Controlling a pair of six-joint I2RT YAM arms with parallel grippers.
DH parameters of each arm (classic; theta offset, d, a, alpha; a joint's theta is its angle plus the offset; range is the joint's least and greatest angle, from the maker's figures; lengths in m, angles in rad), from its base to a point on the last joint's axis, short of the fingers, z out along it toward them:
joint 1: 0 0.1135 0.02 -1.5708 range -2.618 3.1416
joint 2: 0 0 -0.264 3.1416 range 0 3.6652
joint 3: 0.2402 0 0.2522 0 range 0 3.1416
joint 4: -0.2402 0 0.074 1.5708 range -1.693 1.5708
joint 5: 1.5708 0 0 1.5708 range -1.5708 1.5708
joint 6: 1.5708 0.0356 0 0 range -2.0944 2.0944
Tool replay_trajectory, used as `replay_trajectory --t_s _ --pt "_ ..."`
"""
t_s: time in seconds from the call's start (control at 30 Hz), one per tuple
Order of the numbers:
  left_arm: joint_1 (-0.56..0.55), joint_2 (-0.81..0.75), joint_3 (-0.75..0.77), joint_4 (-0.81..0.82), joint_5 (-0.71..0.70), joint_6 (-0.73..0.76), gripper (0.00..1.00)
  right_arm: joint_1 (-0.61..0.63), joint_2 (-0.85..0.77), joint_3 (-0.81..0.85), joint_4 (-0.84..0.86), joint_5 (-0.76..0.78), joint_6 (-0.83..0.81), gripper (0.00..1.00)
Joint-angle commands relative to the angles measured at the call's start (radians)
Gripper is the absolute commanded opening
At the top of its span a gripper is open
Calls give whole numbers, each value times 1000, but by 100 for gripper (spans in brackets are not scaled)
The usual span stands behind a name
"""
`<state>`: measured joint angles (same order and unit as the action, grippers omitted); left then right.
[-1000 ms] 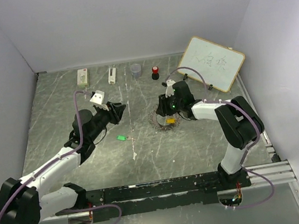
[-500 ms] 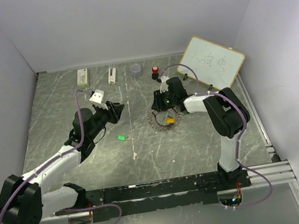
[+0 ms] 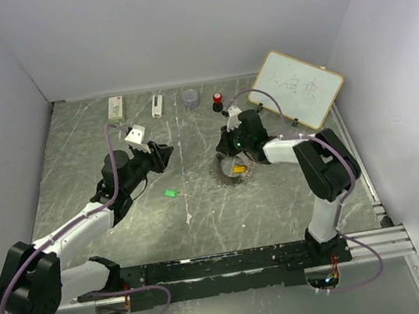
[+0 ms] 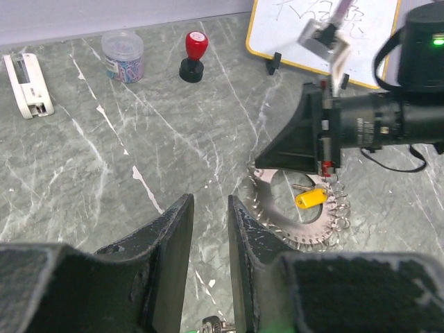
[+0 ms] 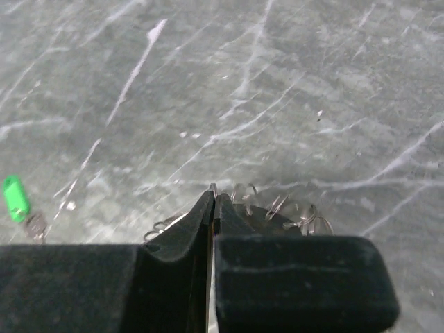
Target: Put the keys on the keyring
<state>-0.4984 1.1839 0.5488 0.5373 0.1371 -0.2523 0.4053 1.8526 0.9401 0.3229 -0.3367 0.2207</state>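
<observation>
The keyring (image 3: 232, 180) lies flat right of the table's centre, a wide silver ring with wire loops on its rim; it also shows in the left wrist view (image 4: 291, 229). The yellow-headed key (image 3: 238, 169) lies inside it (image 4: 310, 198). My right gripper (image 3: 225, 155) is shut, its tips (image 5: 214, 191) pinching the ring's far-left rim. The green-headed key (image 3: 171, 193) lies loose on the table, left of the ring (image 5: 14, 198). My left gripper (image 3: 168, 154) hovers above and beyond it, jaws a little apart and empty (image 4: 210, 205); the key's metal end (image 4: 211, 324) shows at the bottom edge.
A whiteboard (image 3: 296, 89) leans at the back right. A red-capped black knob (image 3: 219, 102), a small cup (image 3: 190, 97) and two white objects (image 3: 157, 105) (image 3: 115, 108) stand along the back. White walls enclose the table.
My right wrist swung a little left, then back right, its tips staying at the ring's rim. The left arm has hardly moved.
</observation>
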Motion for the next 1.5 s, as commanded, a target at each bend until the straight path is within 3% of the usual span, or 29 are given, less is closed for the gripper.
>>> replay_trajectory --t_s 0.0,0.4,0.63,1.03,1.47 --pt "15 -16 31 43 31 -14 37 4 -165 -108 155 -63 -85 0" --pt "15 -41 15 62 60 -15 37 3 -436 -360 423 -185 -155 0" --pt "15 -53 2 113 144 -3 37 3 -522 -471 615 -314 -162 0" --pt "15 -27 7 203 353 13 36 3 -562 -479 735 -408 -124 0" --pt "15 0 19 243 468 4 35 3 -599 -470 797 -487 -85 0"
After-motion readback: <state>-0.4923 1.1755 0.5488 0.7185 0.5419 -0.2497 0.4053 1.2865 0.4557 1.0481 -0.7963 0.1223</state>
